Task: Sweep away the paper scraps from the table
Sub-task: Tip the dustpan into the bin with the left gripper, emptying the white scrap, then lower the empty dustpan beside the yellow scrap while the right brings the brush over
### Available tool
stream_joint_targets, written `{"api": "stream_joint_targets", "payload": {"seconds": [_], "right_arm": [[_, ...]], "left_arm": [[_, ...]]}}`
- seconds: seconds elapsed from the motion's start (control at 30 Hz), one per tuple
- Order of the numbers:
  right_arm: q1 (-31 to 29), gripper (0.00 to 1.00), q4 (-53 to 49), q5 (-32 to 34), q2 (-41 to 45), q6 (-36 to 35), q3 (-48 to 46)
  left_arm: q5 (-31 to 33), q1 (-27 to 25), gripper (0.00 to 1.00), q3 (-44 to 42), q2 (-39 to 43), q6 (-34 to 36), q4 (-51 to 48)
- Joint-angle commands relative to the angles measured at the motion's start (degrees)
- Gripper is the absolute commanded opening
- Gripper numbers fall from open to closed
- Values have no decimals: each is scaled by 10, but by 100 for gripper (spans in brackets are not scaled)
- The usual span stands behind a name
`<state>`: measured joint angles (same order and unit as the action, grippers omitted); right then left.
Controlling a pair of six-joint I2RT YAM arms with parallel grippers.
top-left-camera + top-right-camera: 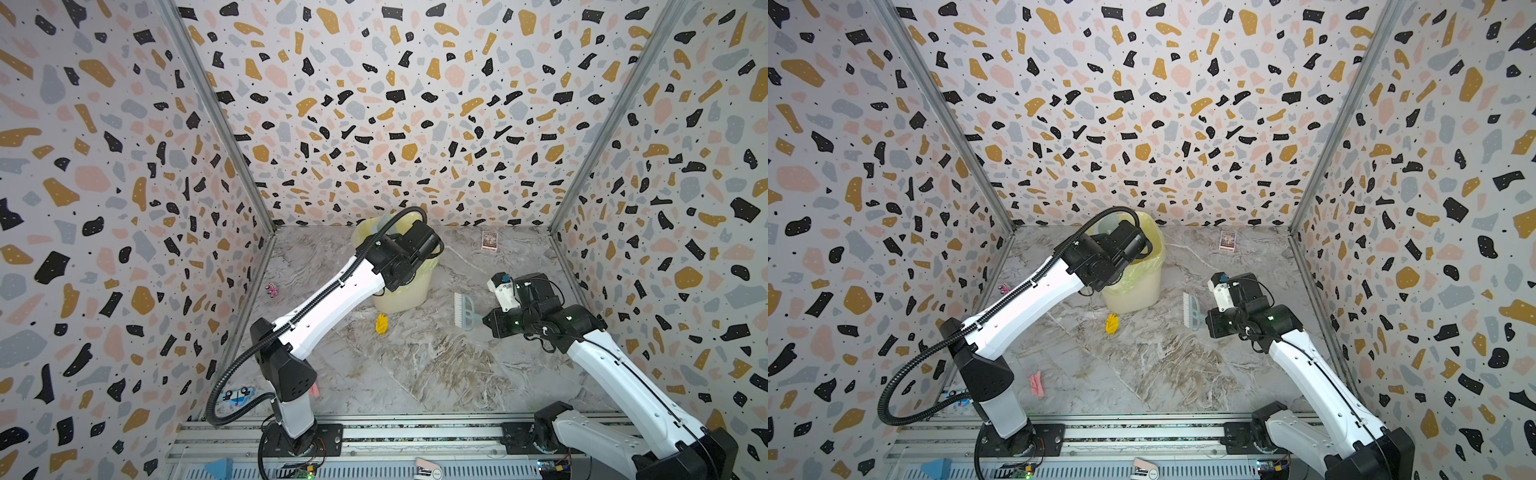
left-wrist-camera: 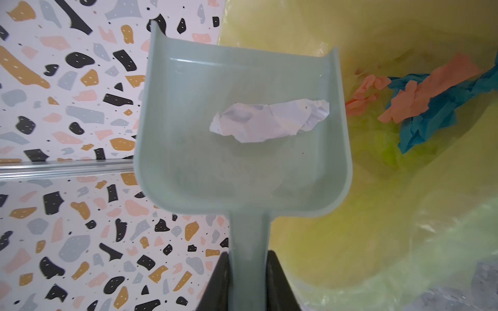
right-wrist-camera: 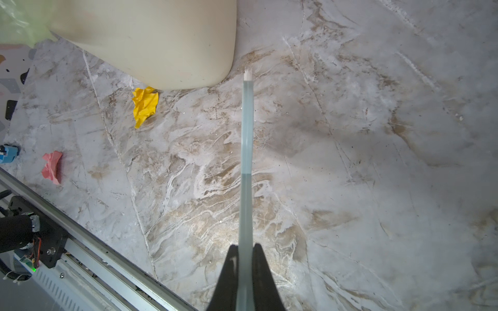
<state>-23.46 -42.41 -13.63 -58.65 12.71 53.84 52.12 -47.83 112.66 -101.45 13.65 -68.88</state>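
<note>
Step in hand: emptying the dustpan into the bin. Dustpan handle pinched between the narrow-set jaws of the left gripper, pan held over the open mouth of the bin and its yellow liner. One white scrap lying mid-pan, not yet tipped off. Pink and blue scraps already down inside the liner. Thin handle of the brush clamped in the right gripper, jaws pressed close on it, brush head standing to the right of the bin and pointing toward it; bristle contact with the table not determinable. Not yet collected: a yellow scrap on the table just beside the near foot of the bin, and a pink scrap near the base of the left arm. Printed card by the far wall and small toy by the left wall: outside the job, to be left alone. Next move, as judged: tilt the pan lip steeply down, lip inside the bin rim, until release of the white scrap into the liner. Then set the pan edge flat on the table next to the yellow scrap, place the brush behind the scrap, and draw toward the pan. Probable fault: light crumpled paper clinging to the pan or skipping past the lip.
</note>
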Motion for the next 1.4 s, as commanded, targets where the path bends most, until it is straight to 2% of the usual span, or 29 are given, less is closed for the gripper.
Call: {"api": "stream_joint_targets", "payload": {"seconds": [0.0, 0.13, 0.57, 1.0, 1.1, 1.37], "right_arm": [[3, 0, -18, -8, 7, -5, 26], [3, 0, -19, -8, 7, -5, 27], [3, 0, -25, -9, 18, 5, 27], [3, 0, -20, -14, 23, 19, 25], [2, 0, -19, -15, 22, 19, 25], [3, 0, -18, -18, 21, 19, 28]], "left_arm": [[96, -17, 0, -8, 1, 29, 11], [140, -37, 0, -22, -1, 51, 24], [213, -63, 0, -85, 17, 131, 83], [216, -63, 0, -105, 39, 138, 97], [206, -62, 0, -100, 46, 130, 102], [79, -63, 0, -101, 109, 82, 130]]}}
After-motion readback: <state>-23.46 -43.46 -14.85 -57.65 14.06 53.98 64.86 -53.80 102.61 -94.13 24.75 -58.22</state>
